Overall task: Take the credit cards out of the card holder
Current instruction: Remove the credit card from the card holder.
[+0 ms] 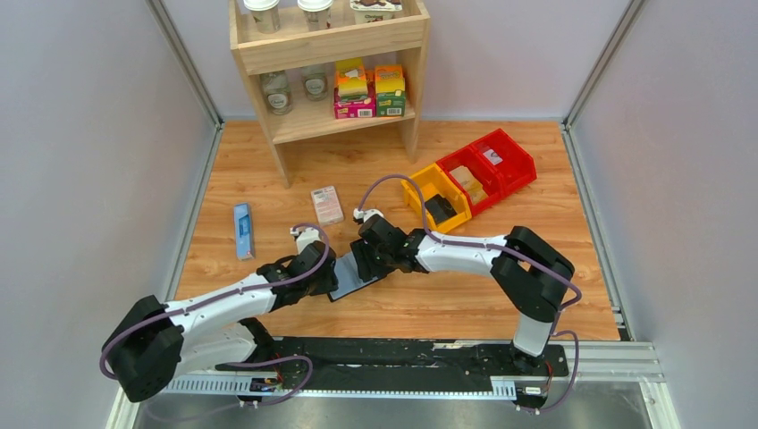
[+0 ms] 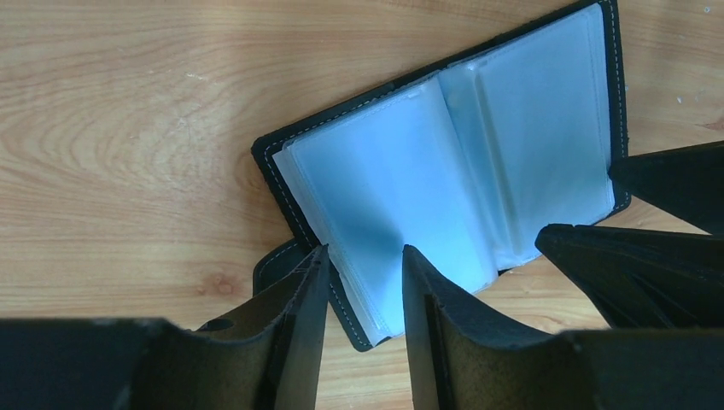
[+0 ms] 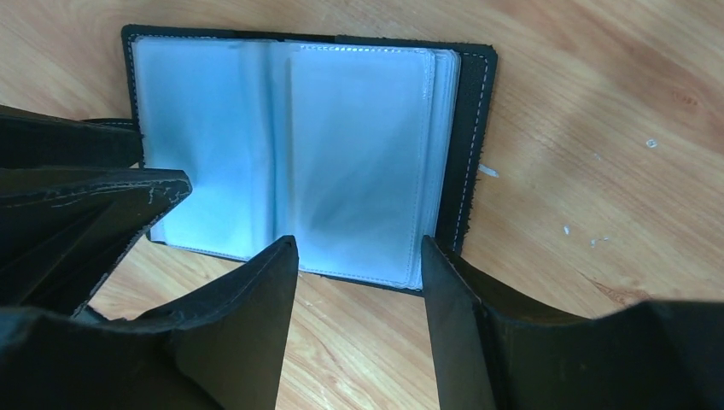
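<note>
Tabletop [image 1: 268, 179]: card holder [image 2: 444, 171] between left claw [image 2: 365, 256], right claw [image 3: 357, 248].

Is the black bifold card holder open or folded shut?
Open: the black bifold card holder lies spread flat, clear pockets facing up.

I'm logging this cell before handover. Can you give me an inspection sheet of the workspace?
Surface: wooden table, a few white specks near the holder.
Job's things: card holder lies open and flat, clear pockets up; no cards seen in them.
Clutter: blue box, pink-and-white box, three bins, one holding a dark item.
Grippers: left gripper and right gripper both open, set at opposite edges of the holder.
Cables: purple cables looped along both arms.
Surroundings: wooden shelf with jars and cartons; grey walls.
</note>
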Robot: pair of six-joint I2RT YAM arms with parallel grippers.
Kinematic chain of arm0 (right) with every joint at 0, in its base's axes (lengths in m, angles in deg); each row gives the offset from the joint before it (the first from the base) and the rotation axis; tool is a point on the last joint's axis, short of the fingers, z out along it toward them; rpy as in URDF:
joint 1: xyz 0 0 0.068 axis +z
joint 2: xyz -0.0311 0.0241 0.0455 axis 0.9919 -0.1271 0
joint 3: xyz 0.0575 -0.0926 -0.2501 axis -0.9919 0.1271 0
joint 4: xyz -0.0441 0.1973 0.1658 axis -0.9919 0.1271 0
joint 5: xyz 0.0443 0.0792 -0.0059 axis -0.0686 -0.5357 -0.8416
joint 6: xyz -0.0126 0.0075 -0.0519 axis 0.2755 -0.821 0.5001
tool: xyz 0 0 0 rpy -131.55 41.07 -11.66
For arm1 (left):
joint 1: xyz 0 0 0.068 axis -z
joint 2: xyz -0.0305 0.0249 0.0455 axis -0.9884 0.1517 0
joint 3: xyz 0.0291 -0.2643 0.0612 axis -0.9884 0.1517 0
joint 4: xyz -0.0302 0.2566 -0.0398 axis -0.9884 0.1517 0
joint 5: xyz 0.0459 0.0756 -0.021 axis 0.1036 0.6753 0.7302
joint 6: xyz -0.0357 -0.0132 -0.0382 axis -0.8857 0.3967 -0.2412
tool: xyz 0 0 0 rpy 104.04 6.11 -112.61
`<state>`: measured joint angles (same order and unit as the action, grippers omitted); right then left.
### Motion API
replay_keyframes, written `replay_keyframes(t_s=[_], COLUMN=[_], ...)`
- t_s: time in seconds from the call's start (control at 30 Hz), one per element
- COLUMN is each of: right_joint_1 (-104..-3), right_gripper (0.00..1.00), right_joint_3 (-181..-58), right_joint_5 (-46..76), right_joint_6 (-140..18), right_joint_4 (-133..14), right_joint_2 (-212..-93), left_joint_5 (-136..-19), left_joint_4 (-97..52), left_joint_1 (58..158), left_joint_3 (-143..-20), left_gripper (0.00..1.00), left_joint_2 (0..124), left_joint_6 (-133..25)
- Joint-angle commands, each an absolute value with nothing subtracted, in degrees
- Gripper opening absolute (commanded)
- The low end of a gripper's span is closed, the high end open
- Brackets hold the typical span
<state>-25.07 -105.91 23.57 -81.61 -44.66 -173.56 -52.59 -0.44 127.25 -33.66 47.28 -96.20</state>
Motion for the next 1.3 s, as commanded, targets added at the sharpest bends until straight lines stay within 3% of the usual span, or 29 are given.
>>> replay_keyframes(t_s=[0.0, 0.6, 0.83, 1.03, 1.27], right_joint_1=[-24.9, -24.9, -24.9, -25.2, -25.2], right_gripper=[0.57, 0.54, 0.55, 0.61, 0.64], right_joint_3=[-107.9, -104.8, -104.9, -104.3, -104.4], right_joint_5=[23.4, 7.5, 7.9, 13.6, 11.6], right_joint_6=[-80.7, -82.0, -82.4, -80.7, -79.8], right_joint_4=[-44.7, -55.3, -55.1, -52.4, -52.3], right_joint_2=[-174.4, -170.9, -170.7, -168.4, -166.6], left_joint_5=[-56.7, -59.1, -56.3, -52.6, -49.1], left_joint_4=[-5.6, -10.2, -8.1, -2.1, 3.7], left_joint_1=[127.2, 127.2, 127.2, 127.2, 127.2], left_joint_3=[-31.8, -29.4, -26.9, -26.5, -26.7], left_gripper=[0.43, 0.39, 0.39, 0.48, 0.5], left_joint_2=[50.0, 48.3, 40.9, 31.9, 21.3], left_joint_6=[-98.1, -100.3, -102.4, -103.6, -104.3])
